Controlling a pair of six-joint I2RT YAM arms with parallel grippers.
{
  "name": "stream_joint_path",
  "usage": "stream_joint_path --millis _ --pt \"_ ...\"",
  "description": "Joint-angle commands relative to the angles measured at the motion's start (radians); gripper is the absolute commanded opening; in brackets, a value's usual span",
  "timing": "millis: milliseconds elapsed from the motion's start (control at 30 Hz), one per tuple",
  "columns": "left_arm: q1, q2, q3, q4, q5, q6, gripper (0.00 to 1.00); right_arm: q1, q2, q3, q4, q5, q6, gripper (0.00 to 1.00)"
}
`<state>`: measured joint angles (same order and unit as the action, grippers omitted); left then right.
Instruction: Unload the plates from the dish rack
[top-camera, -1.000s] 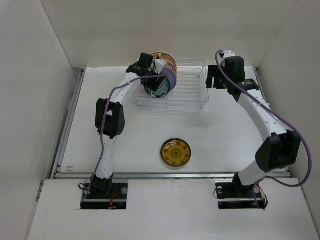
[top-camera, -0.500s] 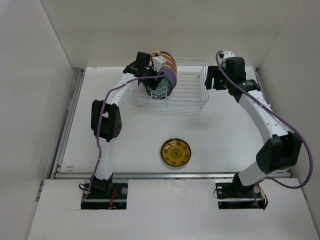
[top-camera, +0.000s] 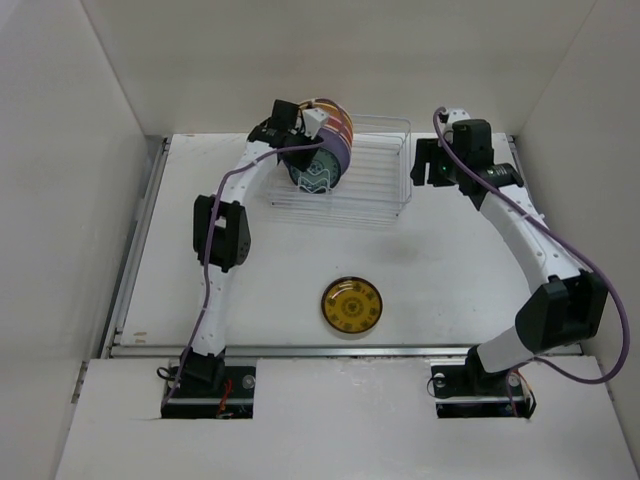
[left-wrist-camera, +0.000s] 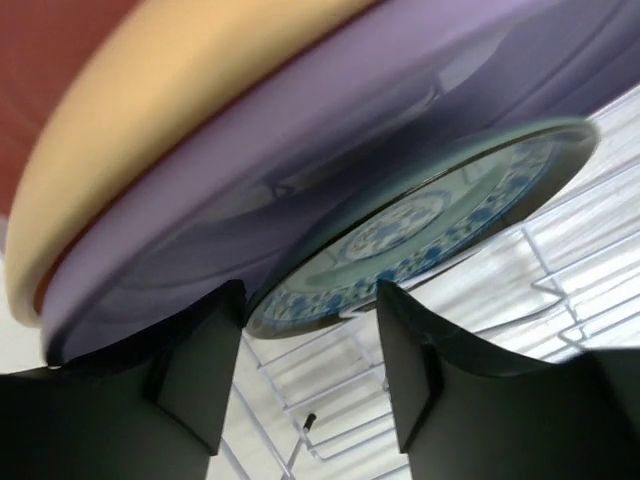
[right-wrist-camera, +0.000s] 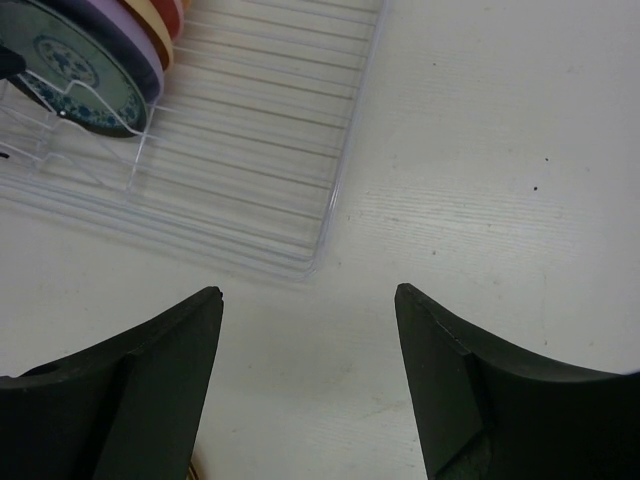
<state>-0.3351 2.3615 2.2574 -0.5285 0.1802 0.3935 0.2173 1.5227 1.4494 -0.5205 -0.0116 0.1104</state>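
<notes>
The white wire dish rack (top-camera: 375, 185) stands at the back of the table. At its left end stand a dark blue-green patterned plate (top-camera: 318, 172), a lavender plate (top-camera: 343, 155), and cream and reddish plates (top-camera: 335, 122) behind. An amber-yellow plate (top-camera: 352, 305) lies flat on the table in front. My left gripper (top-camera: 308, 140) is open over the plates; in the left wrist view its jaws straddle the edge of the blue-green plate (left-wrist-camera: 420, 235), with the lavender plate (left-wrist-camera: 300, 150) beside it. My right gripper (top-camera: 432, 165) is open and empty over the table right of the rack (right-wrist-camera: 250, 150).
White walls enclose the table on the left, back and right. A metal rail (top-camera: 340, 350) runs along the near edge of the table. The right part of the rack holds no plates.
The left gripper has shifted slightly over the plates, and its elbow has swung. The right gripper has moved a little toward the front. The rack and plates stay in place.
</notes>
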Motion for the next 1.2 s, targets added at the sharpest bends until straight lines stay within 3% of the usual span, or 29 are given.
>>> stream_joint_path --millis 0,67,100,133,167,700,967,1167 --pt "0.021 -0.007 0.007 -0.010 0.073 -0.015 0.50 0.004 -0.068 -0.007 -0.001 -0.020 0.009 0.76" --pt "0.021 -0.016 -0.004 -0.010 0.085 -0.015 0.39 0.004 -0.079 -0.007 -0.010 -0.021 0.009 0.76" --pt "0.021 -0.016 -0.004 -0.019 0.085 -0.015 0.29 0.004 -0.079 -0.007 -0.010 -0.021 0.009 0.76" --pt "0.021 -0.016 -0.004 -0.030 0.085 -0.028 0.11 0.004 -0.088 -0.007 -0.010 -0.021 0.009 0.76" --pt "0.021 -0.016 -0.004 -0.030 0.085 -0.038 0.01 0.004 -0.088 -0.007 -0.019 -0.021 0.009 0.76" --pt "0.050 -0.301 -0.045 -0.054 0.180 -0.249 0.00 0.022 -0.041 -0.018 0.028 -0.131 0.052 0.76" --pt "0.050 -0.360 -0.024 -0.189 0.235 -0.251 0.00 0.031 -0.041 -0.027 0.019 -0.111 0.061 0.76" --pt "0.050 -0.371 -0.154 -0.182 0.170 -0.199 0.00 0.031 -0.061 -0.057 0.028 -0.122 0.061 0.76"
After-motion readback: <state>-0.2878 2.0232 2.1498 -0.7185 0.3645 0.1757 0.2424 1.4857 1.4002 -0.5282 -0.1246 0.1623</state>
